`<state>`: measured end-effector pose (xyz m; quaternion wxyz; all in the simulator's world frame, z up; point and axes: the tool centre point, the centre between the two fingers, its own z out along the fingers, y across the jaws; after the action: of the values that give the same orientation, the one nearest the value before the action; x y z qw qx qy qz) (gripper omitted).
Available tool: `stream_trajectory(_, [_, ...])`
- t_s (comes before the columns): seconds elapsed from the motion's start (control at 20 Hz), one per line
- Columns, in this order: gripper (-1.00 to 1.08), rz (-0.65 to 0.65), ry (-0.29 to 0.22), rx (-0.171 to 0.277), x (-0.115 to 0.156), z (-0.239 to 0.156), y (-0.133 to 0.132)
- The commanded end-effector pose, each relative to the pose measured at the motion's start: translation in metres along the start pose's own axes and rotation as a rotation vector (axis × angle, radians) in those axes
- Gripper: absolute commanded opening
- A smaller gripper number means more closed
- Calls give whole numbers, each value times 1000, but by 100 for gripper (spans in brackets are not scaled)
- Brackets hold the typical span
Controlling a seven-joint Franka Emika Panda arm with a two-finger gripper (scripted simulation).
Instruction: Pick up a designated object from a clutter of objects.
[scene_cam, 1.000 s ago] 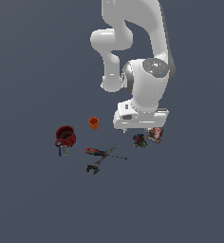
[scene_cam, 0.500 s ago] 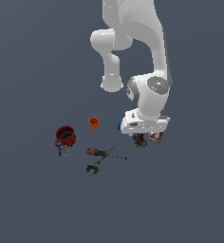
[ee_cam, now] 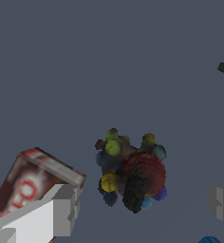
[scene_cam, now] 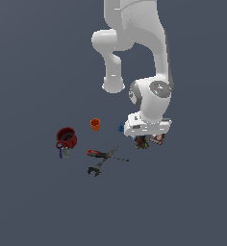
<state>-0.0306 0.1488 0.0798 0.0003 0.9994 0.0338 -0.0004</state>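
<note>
The designated object is a dark lumpy item with red, yellow and blue-green bits; in the exterior view it lies just below the hand. My gripper hangs right above it, open and empty. In the wrist view the gripper shows one pale finger on each side of the lumpy item, both apart from it. The reddish box with white marks lies close behind one finger; it also shows in the exterior view.
Toward the exterior view's left lie a tiny blue piece, an orange cup, a dark red mug, red-handled tools and a black wrench. The floor is plain grey.
The arm has come down and slightly toward the exterior view's right, bringing the hand low over the lumpy item and the box. No object has moved.
</note>
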Motion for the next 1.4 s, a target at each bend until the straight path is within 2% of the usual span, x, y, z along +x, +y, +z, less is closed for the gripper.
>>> stream_trajectory(0.0, [100, 0, 0, 0, 0, 4, 0])
stream_trajectory(0.45, [100, 0, 0, 0, -1, 41, 0])
stream_trajectory(0.75, [100, 0, 1, 0, -1, 50, 0])
stream_trajectory(0.8, [-100, 0, 1, 0, -1, 50, 0])
stream_trajectory(1.35, [-100, -1, 10, 2, 2, 44, -2])
